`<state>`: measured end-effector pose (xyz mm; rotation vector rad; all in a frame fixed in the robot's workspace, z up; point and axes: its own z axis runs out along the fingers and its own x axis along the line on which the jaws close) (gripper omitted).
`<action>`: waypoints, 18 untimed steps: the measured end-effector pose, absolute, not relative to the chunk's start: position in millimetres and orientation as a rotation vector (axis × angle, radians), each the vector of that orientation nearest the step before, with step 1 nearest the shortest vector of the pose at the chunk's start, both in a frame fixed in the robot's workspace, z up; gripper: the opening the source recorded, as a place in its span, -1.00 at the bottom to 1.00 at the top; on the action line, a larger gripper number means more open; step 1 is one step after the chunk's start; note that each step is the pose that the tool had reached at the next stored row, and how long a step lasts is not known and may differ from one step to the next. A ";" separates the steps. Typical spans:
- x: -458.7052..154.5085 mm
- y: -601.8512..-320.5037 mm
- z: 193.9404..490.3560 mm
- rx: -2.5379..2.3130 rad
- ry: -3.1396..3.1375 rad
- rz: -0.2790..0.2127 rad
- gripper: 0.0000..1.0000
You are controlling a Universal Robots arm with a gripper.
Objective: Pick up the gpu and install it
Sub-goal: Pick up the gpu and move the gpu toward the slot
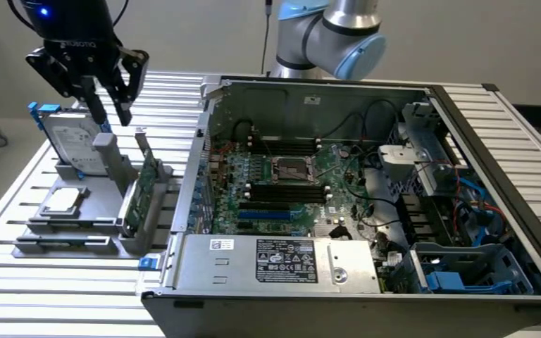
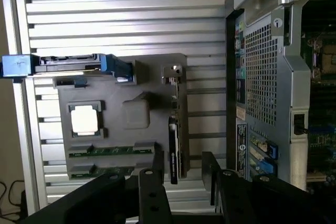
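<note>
A: Two hazards, judging from here. First, on the exterior view's left of the claw (image 1: 112,121): could clip the hard drive (image 1: 68,143), upright in its blue frame close under the finger on that side, given any drift that way while descending.

B: And straight underneath?

A: Could land on the gpu (image 1: 139,189) instead of straddling it. Thin card, stood on edge in the grey holder (image 1: 153,236). Takes only a little misalignment to press a fingertip onto the board, or to tilt it in its slot. Further to the exterior view's right of the claw, some chance of bumping the near wall of the computer case (image 1: 200,141), just beside the holder.

B: State of the claw?

A: Part open, gripping nothing. Plain gap between the fingers (image 2: 153,187) in the wrist view.

B: And the gpu relative to it?

A: Below the claw, apart from it, untouched. Slightly toward the case side, going by the exterior view. Edge-on in the wrist view, with the black shroud end reaching into the gap between the two fingers. Roughly lined up, then, as a judgement rather than a certainty. Not yet lifted from the holder, not yet in the case.
</note>
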<state>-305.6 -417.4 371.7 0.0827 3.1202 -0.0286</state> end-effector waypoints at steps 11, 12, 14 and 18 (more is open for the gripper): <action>-314.0 -426.6 351.7 0.051 3.121 -0.027 -0.15; -315.5 -426.6 349.9 0.047 3.121 -0.028 -0.15; -318.1 -426.6 346.2 0.037 3.121 -0.027 -0.15; -319.5 -426.6 339.1 0.006 3.121 -0.027 -0.15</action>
